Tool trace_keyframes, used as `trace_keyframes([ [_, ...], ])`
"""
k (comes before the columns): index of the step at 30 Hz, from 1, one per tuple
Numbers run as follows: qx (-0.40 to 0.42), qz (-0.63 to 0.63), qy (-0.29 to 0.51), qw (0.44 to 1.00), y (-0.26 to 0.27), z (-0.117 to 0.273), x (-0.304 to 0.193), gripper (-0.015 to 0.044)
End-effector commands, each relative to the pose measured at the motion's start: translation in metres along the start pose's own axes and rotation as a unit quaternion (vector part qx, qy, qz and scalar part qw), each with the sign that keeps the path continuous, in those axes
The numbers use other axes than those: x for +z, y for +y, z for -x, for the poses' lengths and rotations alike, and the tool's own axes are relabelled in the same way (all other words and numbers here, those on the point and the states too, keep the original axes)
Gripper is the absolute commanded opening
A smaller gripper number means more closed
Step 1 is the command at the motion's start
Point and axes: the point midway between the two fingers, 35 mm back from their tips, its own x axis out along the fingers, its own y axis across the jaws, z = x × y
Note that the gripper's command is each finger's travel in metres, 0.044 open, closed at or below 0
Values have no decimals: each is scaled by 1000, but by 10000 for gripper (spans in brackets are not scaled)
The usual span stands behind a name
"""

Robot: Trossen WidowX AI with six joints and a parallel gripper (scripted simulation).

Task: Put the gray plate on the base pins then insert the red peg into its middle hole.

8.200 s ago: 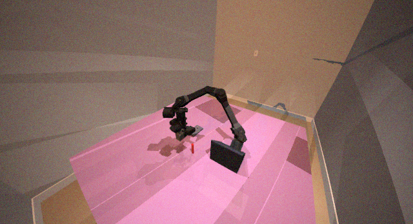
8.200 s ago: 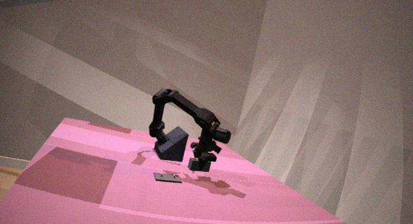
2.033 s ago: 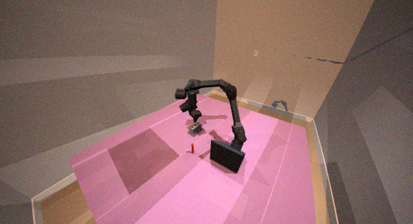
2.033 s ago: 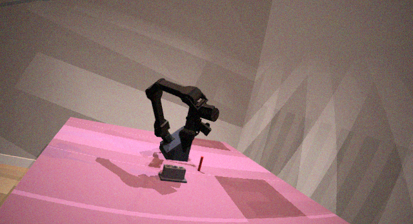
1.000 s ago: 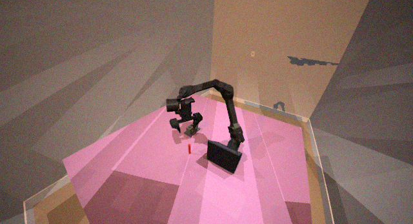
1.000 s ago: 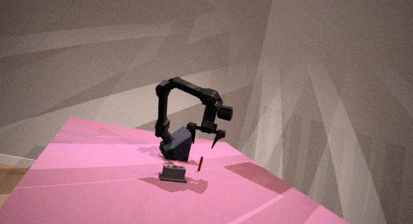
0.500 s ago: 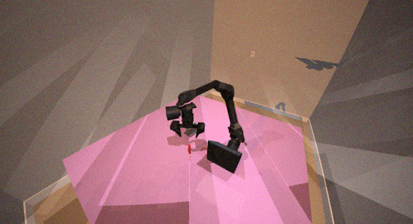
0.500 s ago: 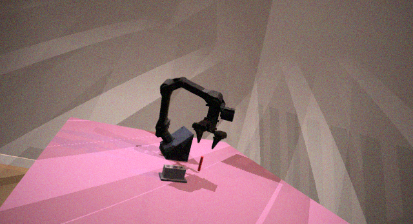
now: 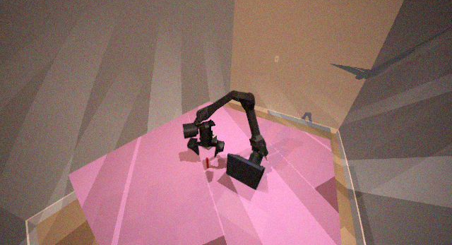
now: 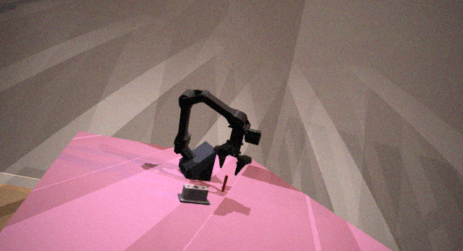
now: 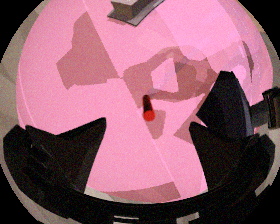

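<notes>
The gray plate (image 10: 195, 195) (image 11: 122, 8) sits flat on the base (image 10: 182, 199) (image 11: 125, 19), whose thin rim shows around its foot. Holes show in its top in the exterior view. In the top view it is mostly hidden behind the gripper. The red peg (image 9: 207, 163) (image 10: 225, 184) (image 11: 148, 115) stands upright on the pink table, apart from the plate. My gripper (image 9: 207, 155) (image 10: 228, 171) (image 11: 150, 124) is open and empty, above the peg. In the wrist view the peg shows between the two fingertips.
The arm's dark mounting block (image 9: 245, 171) (image 10: 202, 162) (image 11: 226, 105) stands near the peg, to its right in the top view and in the wrist view. The pink table (image 9: 159, 210) (image 10: 108, 215) carries arm shadows.
</notes>
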Motion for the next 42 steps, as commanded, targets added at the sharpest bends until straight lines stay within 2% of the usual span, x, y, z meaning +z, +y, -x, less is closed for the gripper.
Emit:
trace_keyframes([
  [1,1,3,-2,1000,0,-6,0,440],
  [36,1,3,-3,1000,-1,-60,0,440],
  [42,1,3,-3,1000,-1,-60,0,282],
])
